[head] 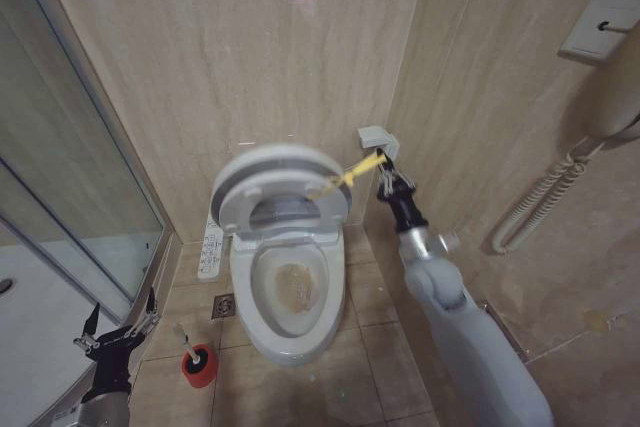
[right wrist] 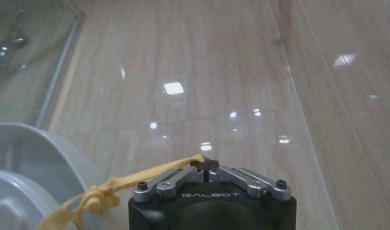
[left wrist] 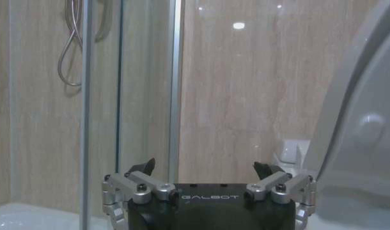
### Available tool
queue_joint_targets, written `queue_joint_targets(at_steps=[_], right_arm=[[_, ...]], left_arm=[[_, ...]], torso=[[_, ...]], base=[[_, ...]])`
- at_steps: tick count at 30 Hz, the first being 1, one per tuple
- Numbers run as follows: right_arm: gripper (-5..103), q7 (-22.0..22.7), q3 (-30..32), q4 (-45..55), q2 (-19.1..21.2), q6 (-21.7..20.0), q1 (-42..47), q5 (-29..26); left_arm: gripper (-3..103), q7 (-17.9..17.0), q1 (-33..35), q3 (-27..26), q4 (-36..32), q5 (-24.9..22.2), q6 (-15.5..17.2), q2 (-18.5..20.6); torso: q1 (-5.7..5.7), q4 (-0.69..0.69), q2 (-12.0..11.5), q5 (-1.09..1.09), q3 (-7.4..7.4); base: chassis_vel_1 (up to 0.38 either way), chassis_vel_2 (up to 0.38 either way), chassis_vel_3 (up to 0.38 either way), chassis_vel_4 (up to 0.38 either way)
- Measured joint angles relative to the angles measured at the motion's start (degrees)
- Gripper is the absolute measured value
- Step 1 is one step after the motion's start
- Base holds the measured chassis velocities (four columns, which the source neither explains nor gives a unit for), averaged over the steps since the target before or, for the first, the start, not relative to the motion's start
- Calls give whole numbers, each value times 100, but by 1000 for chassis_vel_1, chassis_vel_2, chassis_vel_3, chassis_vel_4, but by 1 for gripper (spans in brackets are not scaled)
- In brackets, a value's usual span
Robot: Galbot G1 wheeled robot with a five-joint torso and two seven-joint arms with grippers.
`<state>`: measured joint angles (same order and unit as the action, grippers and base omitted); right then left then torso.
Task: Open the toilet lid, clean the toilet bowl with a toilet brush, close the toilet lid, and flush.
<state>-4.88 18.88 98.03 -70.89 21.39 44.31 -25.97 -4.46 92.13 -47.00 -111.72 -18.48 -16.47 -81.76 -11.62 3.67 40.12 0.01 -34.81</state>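
Toilet lid (head: 285,182) is tilted partway up toward the far wall, seat up in front of it, stained toilet bowl (head: 290,292) exposed below. Right gripper (head: 385,169) sits just right of the lid's top edge, fingers pinched tight on the yellow strap (head: 345,179) that runs left to the lid. Toilet brush (head: 183,339) stands in its red holder (head: 200,365) on the floor, near left of the bowl, handle tilted up and left toward the left gripper (head: 120,332), so the left arm is nearer. Left gripper hangs spread wide, holding nothing. Right wrist view confirms the pinch on the strap; left wrist view shows the shower door (left wrist: 86,105) and lid edge.
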Motion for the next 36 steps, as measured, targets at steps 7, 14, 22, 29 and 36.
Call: queue_joint_targets(at_steps=[7, 14, 22, 29, 36], right_arm=[[0, -171, -53, -1328, -238, -8, -1186, -7], [0, -428, -259, -2591, -305, -35, -2106, -77], [0, -864, -491, -3868, -482, -105, -2956, -311], [0, -1194, -567, -4824, -652, -260, -3560, -313], [0, -1202, -596, -5126, -772, -351, -3788, -292]], left_arm=[[100, 6, -153, -38, 287, -61, -39, 141], [100, 11, -359, 27, 476, -103, -46, 185], [100, 20, -507, 149, 564, -72, -48, 135], [100, 27, -538, 118, 502, -104, -45, 218], [100, 33, -516, 64, 436, -183, -43, 262]], torso=[[0, -2, 0, 0, 0], [0, 0, 0, 0, 0], [-1, 1, 0, 1, 0], [0, 1, 0, 1, 1], [0, 2, 0, 1, 0]], base=[[0, 0, 0, 0], [0, 0, 0, 0], [0, 0, 0, 0], [0, 0, 0, 0], [0, 0, 0, 0]])
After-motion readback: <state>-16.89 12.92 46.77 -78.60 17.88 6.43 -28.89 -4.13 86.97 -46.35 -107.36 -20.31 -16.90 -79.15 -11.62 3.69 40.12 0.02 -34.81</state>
